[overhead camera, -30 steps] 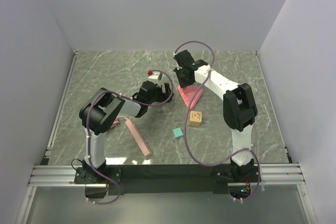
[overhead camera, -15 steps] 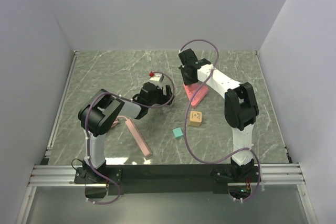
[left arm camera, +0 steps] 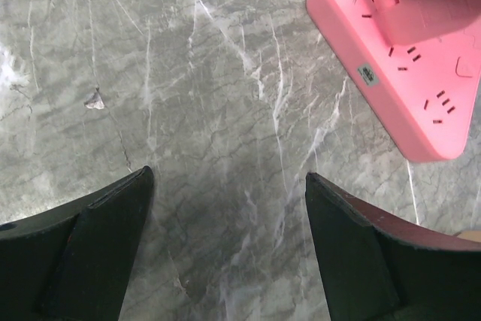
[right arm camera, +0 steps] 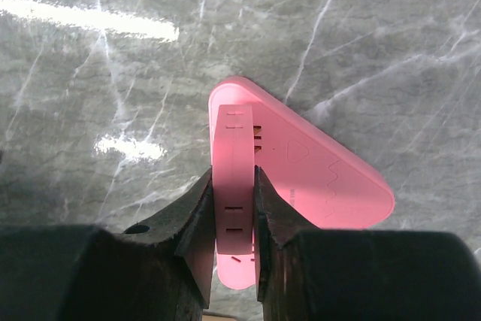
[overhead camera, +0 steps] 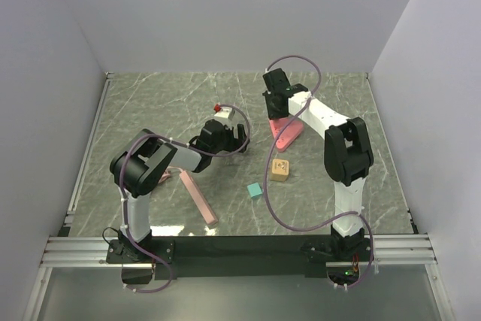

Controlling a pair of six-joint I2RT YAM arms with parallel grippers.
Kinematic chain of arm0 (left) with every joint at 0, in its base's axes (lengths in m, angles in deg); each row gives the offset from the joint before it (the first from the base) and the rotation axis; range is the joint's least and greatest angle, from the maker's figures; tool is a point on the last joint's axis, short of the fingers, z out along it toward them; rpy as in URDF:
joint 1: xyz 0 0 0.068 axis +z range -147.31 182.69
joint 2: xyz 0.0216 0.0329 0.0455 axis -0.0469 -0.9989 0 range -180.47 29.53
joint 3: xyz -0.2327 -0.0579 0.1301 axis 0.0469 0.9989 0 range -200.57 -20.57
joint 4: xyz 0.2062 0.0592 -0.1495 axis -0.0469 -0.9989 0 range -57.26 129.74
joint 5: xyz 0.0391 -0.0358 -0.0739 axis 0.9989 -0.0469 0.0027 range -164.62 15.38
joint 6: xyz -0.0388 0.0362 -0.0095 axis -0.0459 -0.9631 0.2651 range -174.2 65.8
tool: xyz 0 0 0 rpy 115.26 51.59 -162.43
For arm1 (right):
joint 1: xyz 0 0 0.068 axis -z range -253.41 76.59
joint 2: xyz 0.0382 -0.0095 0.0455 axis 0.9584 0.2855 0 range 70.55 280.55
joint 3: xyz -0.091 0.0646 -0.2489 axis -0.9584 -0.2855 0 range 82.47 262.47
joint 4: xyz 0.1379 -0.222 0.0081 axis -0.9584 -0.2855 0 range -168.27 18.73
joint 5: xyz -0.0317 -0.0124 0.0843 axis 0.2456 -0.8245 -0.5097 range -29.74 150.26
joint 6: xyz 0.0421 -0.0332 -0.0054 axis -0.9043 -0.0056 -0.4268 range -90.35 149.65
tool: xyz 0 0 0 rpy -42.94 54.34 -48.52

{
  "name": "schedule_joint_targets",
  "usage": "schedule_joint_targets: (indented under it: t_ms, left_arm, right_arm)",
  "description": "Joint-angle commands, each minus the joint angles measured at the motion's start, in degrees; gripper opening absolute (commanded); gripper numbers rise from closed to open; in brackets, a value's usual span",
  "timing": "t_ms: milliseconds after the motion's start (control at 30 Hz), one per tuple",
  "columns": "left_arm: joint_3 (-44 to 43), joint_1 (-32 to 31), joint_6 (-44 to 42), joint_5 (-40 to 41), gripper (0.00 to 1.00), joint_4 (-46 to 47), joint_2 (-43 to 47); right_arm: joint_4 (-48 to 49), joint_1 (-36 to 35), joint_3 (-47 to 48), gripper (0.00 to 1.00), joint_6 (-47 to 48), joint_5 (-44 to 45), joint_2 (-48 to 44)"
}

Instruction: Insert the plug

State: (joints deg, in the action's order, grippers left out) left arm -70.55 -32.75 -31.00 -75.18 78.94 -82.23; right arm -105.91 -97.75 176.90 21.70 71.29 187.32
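The pink power strip (overhead camera: 289,132) lies right of centre, one end raised. My right gripper (overhead camera: 276,108) is shut on a pink block standing up from its face; the right wrist view shows the jaws (right arm camera: 234,180) clamped on that block. The white part with a red tip is fixed to my left gripper (overhead camera: 228,135). That gripper is open and empty, low over the marble; in the left wrist view (left arm camera: 225,178) the strip (left arm camera: 398,58) is at the upper right.
A long pink bar (overhead camera: 197,195) lies at the front left. A tan block (overhead camera: 279,170) and a small teal cube (overhead camera: 255,190) sit in front of the strip. White walls close the table on three sides. Purple cables loop over both arms.
My right gripper has carried the power strip to the right and slightly back. My left gripper has shifted a little, still open.
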Motion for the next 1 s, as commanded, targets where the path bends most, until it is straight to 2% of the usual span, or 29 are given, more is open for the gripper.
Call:
schedule_joint_targets:
  t_ms: [0,367,667,967]
  left_arm:
    - [0.41,-0.51,-0.7,0.12,0.88,-1.05,2.52]
    - [0.67,-1.3,-0.79,-1.11,0.88,0.35,3.39]
    - [3.39,-2.88,-1.23,-0.15,0.91,1.4,10.07]
    - [8.75,-2.88,-0.79,-3.13,0.95,3.87,18.77]
  right_arm:
    - [-8.69,2.89,-4.26,0.0,-0.4,2.33,5.57]
    - [-9.75,2.54,-4.7,0.0,-1.81,5.41,0.65]
    - [-4.04,2.72,-4.26,0.0,-1.37,-6.97,-6.11]
    - [-0.17,2.63,-9.08,0.0,-1.81,-14.98,-20.25]
